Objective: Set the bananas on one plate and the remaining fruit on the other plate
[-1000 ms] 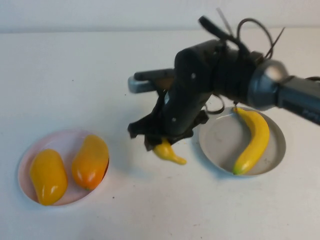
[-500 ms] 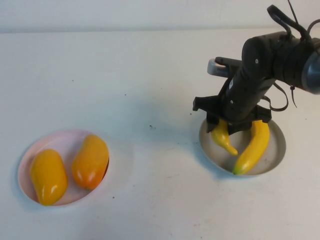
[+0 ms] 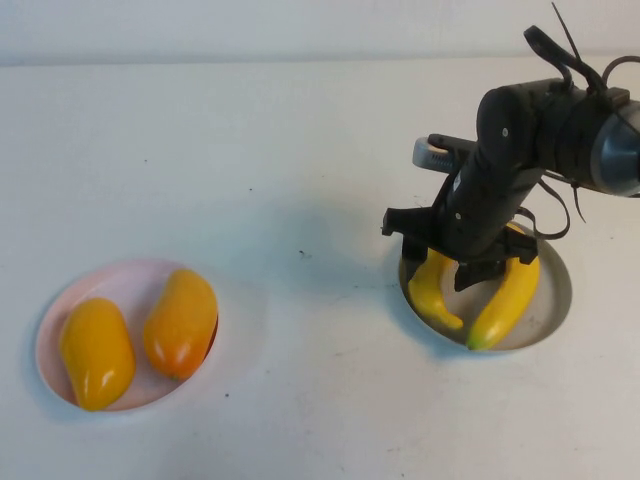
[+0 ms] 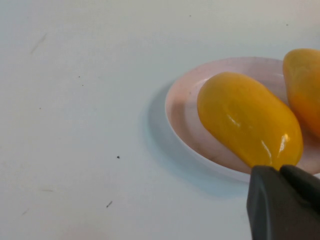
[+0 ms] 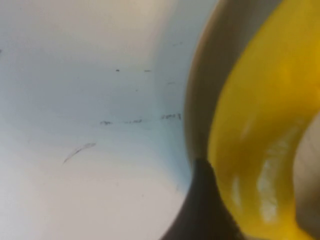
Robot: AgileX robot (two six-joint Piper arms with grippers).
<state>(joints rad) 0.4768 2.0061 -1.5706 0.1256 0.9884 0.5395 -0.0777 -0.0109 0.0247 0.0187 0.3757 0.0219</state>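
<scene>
Two bananas lie in the grey-blue plate at the right: one on the plate's left side, the other beside it. My right gripper is low over the left banana, jaws open and straddling its upper end. In the right wrist view that banana fills the right side of the picture with one dark finger against it. Two mangoes, plain yellow and orange-blushed, lie in the pink plate. My left gripper is shut and empty raised off the table, short of the pink plate.
White tabletop all around, with a few small dark specks. The right arm's black body and cables stand over the back of the grey-blue plate. The left arm is out of the high view.
My right gripper carried the banana from the table's middle rightward to the grey-blue plate. The banana now lies lower in the plate beside the other one, tilted differently between the jaws.
</scene>
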